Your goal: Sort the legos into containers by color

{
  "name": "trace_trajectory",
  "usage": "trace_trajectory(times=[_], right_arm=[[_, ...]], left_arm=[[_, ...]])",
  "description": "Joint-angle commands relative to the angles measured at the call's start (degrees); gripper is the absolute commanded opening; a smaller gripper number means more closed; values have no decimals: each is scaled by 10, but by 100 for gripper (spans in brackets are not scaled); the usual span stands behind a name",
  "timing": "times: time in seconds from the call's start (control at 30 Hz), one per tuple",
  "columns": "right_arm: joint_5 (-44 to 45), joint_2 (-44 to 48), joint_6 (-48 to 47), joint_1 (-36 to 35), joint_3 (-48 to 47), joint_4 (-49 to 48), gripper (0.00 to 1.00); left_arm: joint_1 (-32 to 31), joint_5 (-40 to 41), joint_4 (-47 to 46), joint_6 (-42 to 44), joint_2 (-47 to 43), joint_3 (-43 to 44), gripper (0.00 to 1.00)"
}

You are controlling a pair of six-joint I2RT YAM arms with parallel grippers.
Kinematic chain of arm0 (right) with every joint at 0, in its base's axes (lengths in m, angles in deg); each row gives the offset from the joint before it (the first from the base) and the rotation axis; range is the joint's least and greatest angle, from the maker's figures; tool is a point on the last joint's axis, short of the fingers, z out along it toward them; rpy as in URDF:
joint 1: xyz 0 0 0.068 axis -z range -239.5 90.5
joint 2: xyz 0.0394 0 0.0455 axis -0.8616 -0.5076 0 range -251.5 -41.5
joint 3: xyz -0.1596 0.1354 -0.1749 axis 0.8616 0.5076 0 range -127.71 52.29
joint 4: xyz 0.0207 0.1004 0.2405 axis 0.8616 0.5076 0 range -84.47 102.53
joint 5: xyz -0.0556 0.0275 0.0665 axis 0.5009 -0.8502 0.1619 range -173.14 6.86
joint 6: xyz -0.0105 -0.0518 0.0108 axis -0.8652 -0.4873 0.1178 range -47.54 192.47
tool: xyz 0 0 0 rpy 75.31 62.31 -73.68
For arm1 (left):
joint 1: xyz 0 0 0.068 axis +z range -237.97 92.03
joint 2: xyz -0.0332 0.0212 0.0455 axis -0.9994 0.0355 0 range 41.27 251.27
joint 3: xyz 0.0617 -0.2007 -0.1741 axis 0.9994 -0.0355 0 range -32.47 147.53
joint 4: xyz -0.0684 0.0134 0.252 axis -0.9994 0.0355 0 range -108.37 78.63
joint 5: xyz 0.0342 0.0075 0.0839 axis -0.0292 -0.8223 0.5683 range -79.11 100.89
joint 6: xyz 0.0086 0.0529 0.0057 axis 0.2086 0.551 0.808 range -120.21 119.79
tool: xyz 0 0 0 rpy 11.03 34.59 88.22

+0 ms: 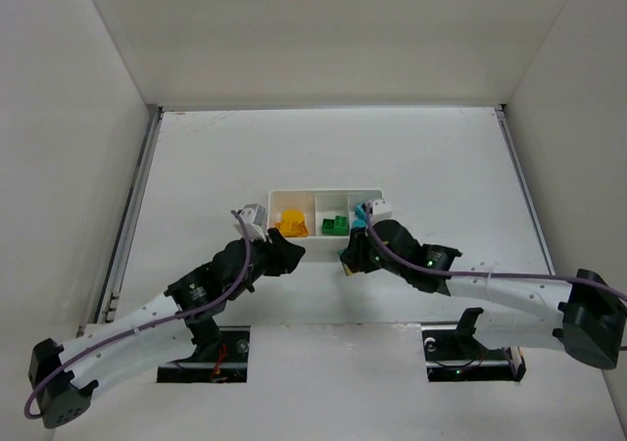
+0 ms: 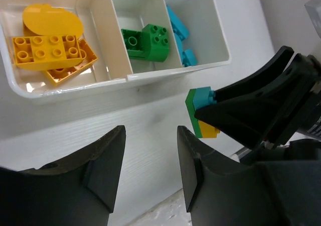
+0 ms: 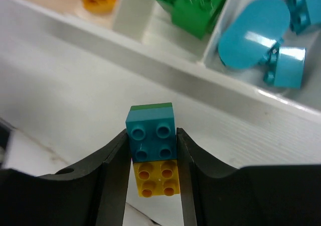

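Observation:
A low white tray (image 1: 323,192) has three compartments: yellow-orange legos (image 2: 47,47) in the left one, green legos (image 2: 148,42) in the middle one, and cyan legos (image 2: 178,32) in the right one. My right gripper (image 3: 152,150) is shut on a small stack (image 3: 151,133) of a cyan, a yellow and a green brick. It holds the stack just in front of the tray's near wall (image 3: 165,60). My left gripper (image 2: 150,135) is open and empty, facing that stack (image 2: 200,110) from the left. In the top view both grippers, left (image 1: 284,255) and right (image 1: 351,257), meet at the tray's front.
The white table (image 1: 441,167) is boxed in by white walls at the back and both sides. Metal rails (image 1: 132,206) run along the table's side edges. The arm bases and their dark mounts (image 1: 470,358) sit at the near edge.

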Motion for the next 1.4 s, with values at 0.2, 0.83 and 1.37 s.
trace_trajectory(times=[0.2, 0.83, 1.37], right_arm=[[-125, 61, 121, 70, 25, -209, 29], [-161, 66, 335, 94, 123, -462, 30], [-167, 20, 391, 81, 136, -571, 30]], left_arm=[[-29, -3, -201, -95, -55, -87, 45], [-76, 30, -480, -139, 75, -145, 54], [-62, 32, -559, -185, 83, -162, 54]])
